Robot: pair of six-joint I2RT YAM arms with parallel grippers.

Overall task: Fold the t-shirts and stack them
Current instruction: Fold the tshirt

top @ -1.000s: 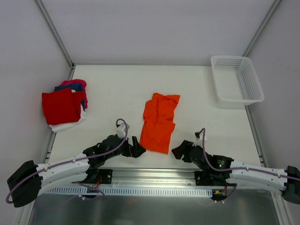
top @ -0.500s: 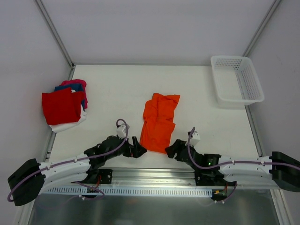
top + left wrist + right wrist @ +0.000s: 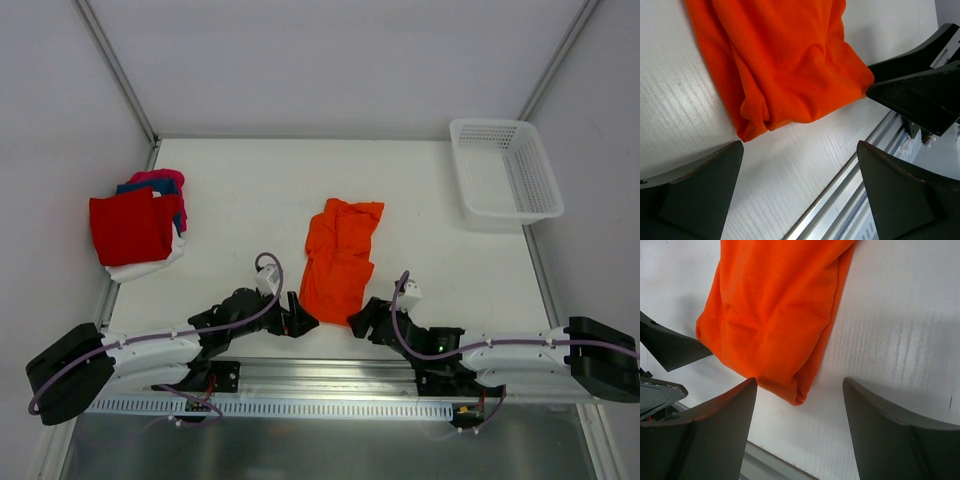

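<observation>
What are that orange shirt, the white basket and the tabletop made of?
Orange t-shirt: soft matte knit cloth, by its rounded folds and the fine weave seen close up.
Basket: stiff white plastic, it seems, with moulded mesh walls.
Table: white and matte with fine parallel ribs, perhaps corrugated plastic sheet; the look leaves that open.

robot lab cell: white table [image 3: 240, 200] boxed in by plain grey walls [image 3: 330, 60], arms [image 3: 150, 348] bolted to aluminium rail [image 3: 330, 375]
</observation>
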